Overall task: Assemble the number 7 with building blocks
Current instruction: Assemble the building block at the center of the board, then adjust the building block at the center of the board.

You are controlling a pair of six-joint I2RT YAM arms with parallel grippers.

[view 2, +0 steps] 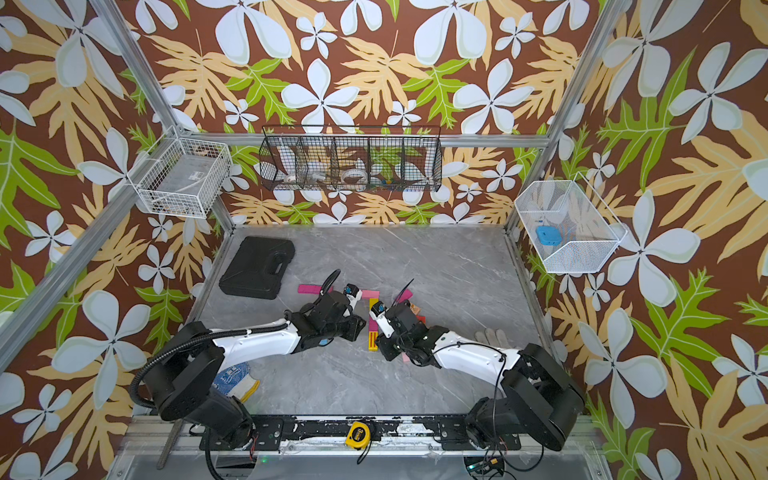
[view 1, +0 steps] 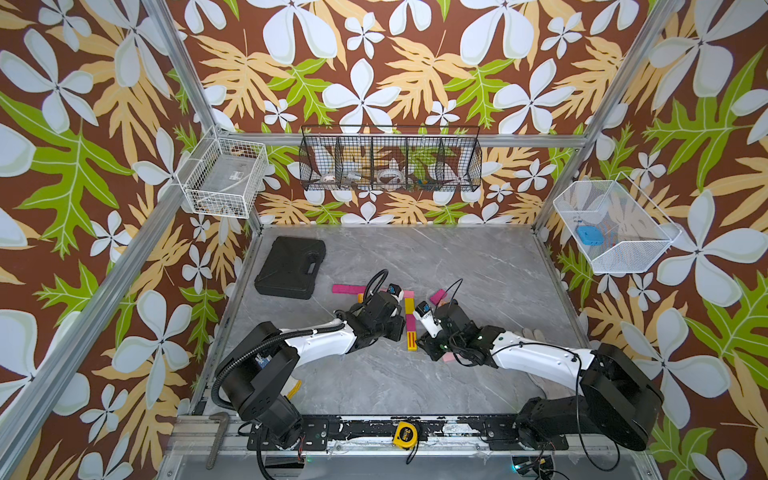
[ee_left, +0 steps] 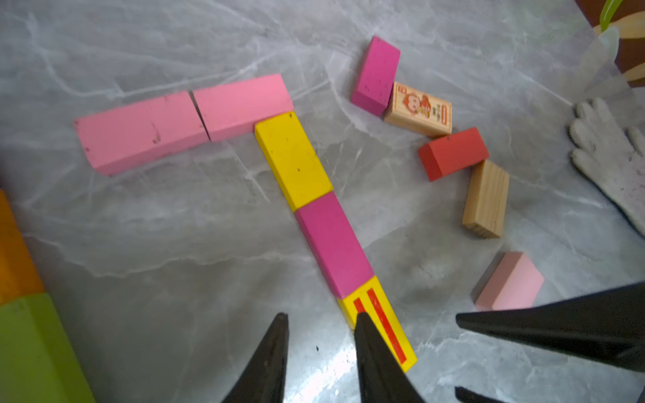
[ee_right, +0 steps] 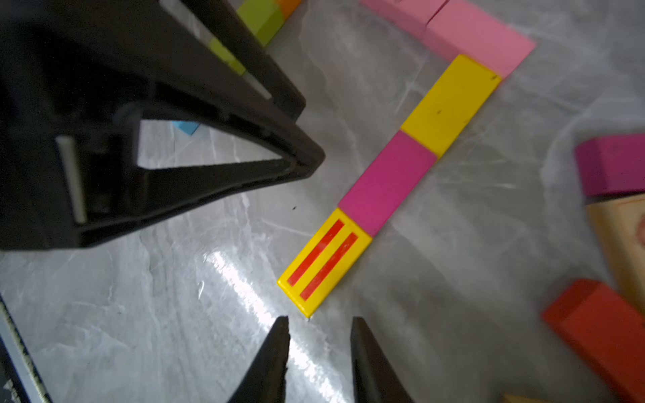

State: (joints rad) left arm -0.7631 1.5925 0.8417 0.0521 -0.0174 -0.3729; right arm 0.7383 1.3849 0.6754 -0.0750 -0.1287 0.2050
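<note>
Our left gripper (ee_left: 321, 315) and right gripper (ee_right: 320, 319) hover at the foot of a 7 that looks complete
Both stand narrowly parted, empty; we judge the build done, and next we must lift clear without nudging the striped yellow block (ee_left: 387, 314). On the table (ee_left: 174, 244) the figure counts five: two pink blocks (ee_left: 139, 132), one yellow block (ee_left: 293, 160), one magenta block (ee_left: 333, 244), the striped one; five spare blocks (ee_left: 452, 153) lie near
</note>
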